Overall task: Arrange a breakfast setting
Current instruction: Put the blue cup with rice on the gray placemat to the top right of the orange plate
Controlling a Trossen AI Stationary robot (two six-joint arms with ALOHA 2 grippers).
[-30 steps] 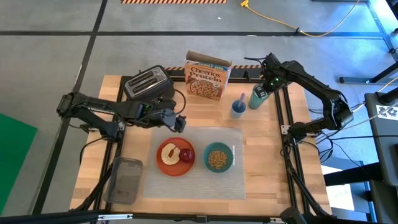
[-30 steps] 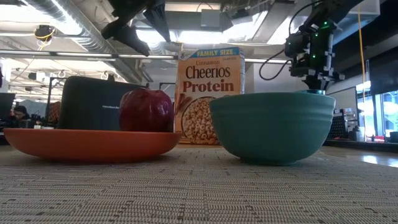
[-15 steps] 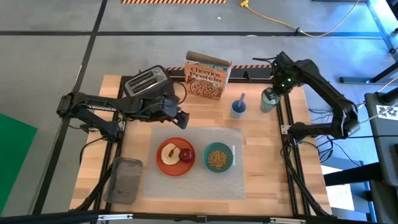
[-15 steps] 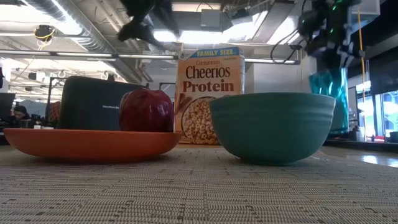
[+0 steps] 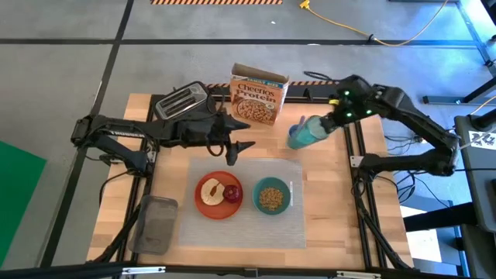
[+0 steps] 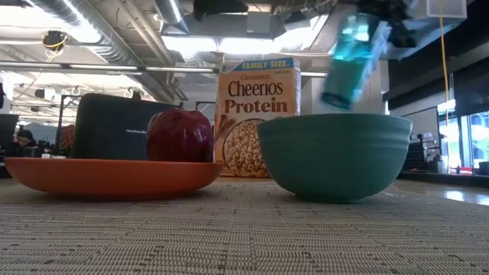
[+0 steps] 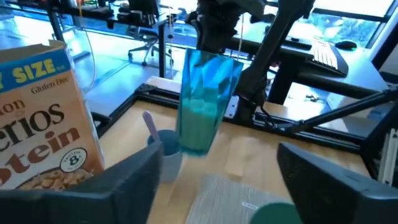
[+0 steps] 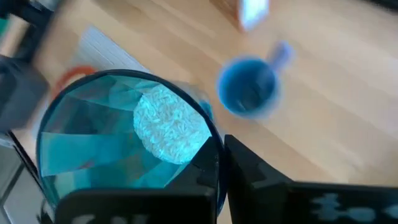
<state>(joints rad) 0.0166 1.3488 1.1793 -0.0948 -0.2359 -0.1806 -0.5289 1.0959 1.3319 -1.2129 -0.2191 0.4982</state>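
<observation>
My right gripper (image 5: 332, 122) carries the green tumbler (image 5: 310, 131) tilted in the air, clear of the table (image 5: 333, 194).

Landmark: the pale placemat (image 5: 294, 225). The tumbler hangs just beyond the placemat's far right corner, beside the small blue cup (image 5: 295, 136), with my right fingers closed on its rim end. The orange plate (image 5: 212, 208) sits on the placemat's left half and holds the toast slice (image 5: 210, 192) and the red apple (image 5: 232, 193). The teal bowl (image 5: 272, 197) sits on the placemat just right of the plate. My left gripper (image 5: 240, 147) hovers just beyond the middle of the placemat's far edge, fingers spread and holding nothing. The cereal box (image 5: 256, 95) and black toaster (image 5: 183, 101) stand beyond the placemat's far edge.
</observation>
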